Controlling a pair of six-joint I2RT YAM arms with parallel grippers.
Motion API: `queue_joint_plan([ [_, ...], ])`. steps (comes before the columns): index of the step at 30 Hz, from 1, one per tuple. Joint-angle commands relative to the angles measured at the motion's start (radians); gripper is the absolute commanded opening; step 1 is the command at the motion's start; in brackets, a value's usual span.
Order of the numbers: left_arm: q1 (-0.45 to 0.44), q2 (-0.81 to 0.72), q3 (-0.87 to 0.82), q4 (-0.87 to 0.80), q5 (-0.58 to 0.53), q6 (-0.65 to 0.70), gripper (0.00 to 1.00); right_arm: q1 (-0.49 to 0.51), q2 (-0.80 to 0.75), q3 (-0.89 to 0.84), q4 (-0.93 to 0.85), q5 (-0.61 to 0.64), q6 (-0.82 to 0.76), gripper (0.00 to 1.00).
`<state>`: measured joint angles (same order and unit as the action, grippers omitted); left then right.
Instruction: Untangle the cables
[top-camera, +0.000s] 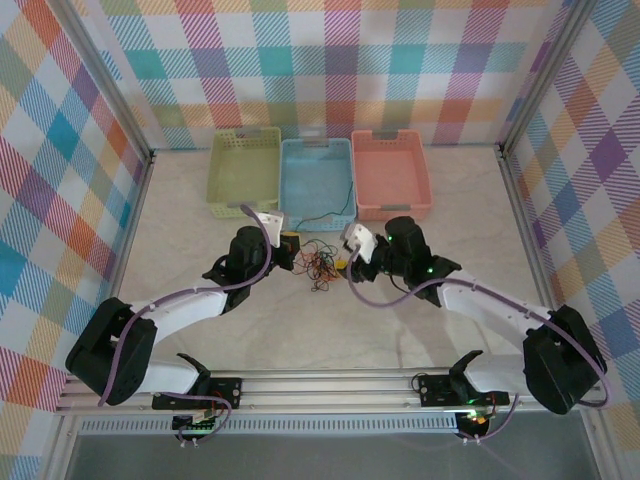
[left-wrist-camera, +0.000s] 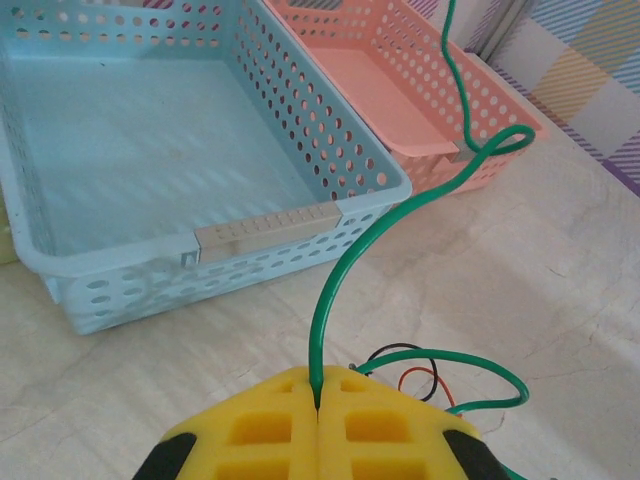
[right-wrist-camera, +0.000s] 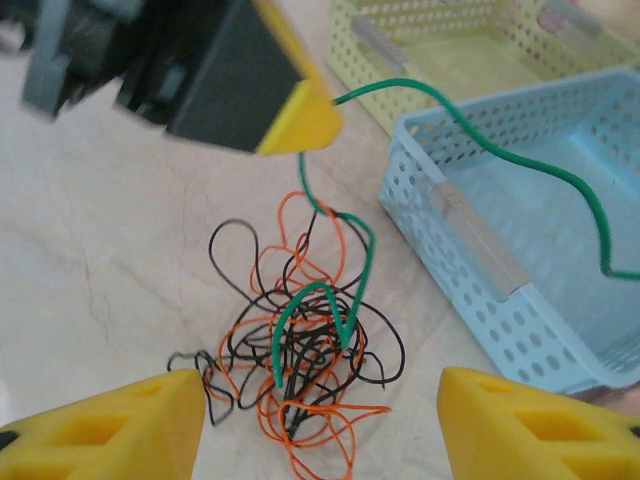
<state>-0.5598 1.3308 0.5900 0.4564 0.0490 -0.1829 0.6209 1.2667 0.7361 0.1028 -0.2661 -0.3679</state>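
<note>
Just in front of the blue basket, the left gripper (left-wrist-camera: 318, 395) is pinching a thin green wire (left-wrist-camera: 335, 290) that runs from the knot of thin orange and black cables (right-wrist-camera: 300, 350). The right gripper (right-wrist-camera: 322, 400) is gaping wide and empty over that knot. Freeing the green strand seems to be the step in hand, and the next move probably calls for pinning the knot. At 12 o'clock a yellow-green perforated plastic basket (top-camera: 243, 175) and a pink basket (top-camera: 390, 175) are sitting empty, and the green wire is arching over the blue basket (top-camera: 310, 175).

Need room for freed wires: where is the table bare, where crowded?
Bare table: from the tangle to the near rail; left of the yellow basket; right of the pink basket. Crowded: before the blue basket, where the left hand, shut on the green wire, and the open right hand flank the tangle.
</note>
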Motion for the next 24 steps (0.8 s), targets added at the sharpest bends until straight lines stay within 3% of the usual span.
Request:
queue_joint_plan([
  [1,0.009,-0.028,-0.016,0.067,-0.023,-0.012,0.00,-0.039,0.062,0.049,-0.013,-0.156,0.248,0.60],
  [10,0.009,-0.041,-0.042,0.110,-0.036,-0.006,0.00,-0.036,0.224,0.093,0.089,-0.339,0.413,0.58],
  [15,0.009,-0.042,-0.042,0.108,-0.037,-0.005,0.00,-0.030,0.308,0.154,0.049,-0.304,0.461,0.53],
  [24,0.009,-0.035,-0.038,0.106,-0.029,-0.003,0.00,-0.018,0.406,0.183,0.093,-0.387,0.515,0.48],
])
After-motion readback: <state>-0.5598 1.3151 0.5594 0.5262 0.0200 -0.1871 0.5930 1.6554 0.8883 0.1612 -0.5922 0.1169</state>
